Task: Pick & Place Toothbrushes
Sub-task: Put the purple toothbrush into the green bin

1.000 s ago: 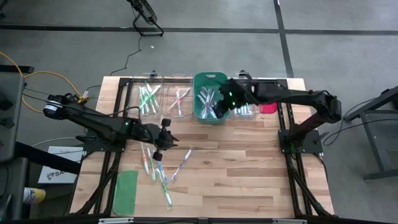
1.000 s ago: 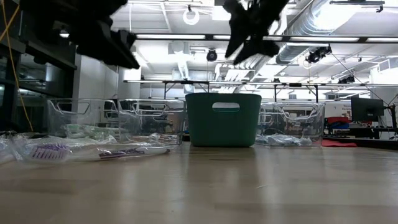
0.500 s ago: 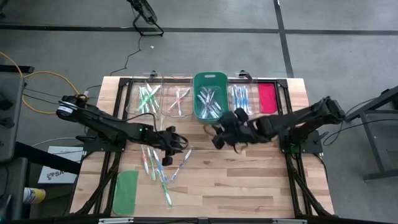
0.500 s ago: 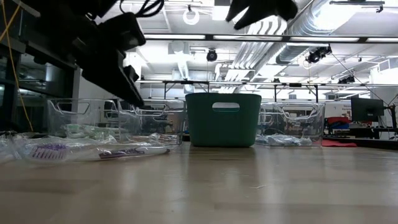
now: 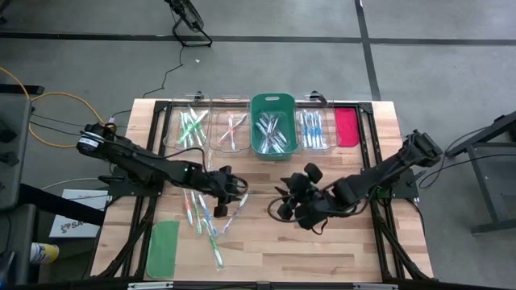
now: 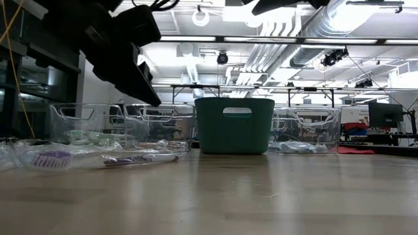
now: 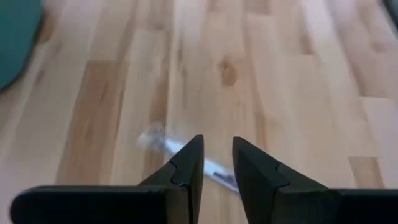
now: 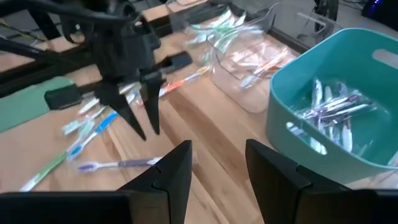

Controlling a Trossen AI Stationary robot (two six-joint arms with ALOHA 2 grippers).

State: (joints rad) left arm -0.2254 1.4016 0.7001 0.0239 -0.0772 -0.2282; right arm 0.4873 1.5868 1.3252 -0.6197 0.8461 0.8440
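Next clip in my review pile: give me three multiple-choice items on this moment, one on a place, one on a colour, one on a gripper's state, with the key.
1. Where does the flat green lid lie?
A. On the teal bin
B. On the table's near left corner
C. Under the right arm

2. What colour is the bin in the middle of the row at the table's far edge?
A. Teal green
B. Yellow
C. Black

3. How stands the left gripper?
A. Shut on a toothbrush
B. Open, holding nothing
C. Out of sight in every view

Key: 1 B, the high view shows it flat on the wood there. 2 A, the high and low views both show it teal between clear bins. 3 B, the left wrist view shows a gap between its fingers above a toothbrush on the table.
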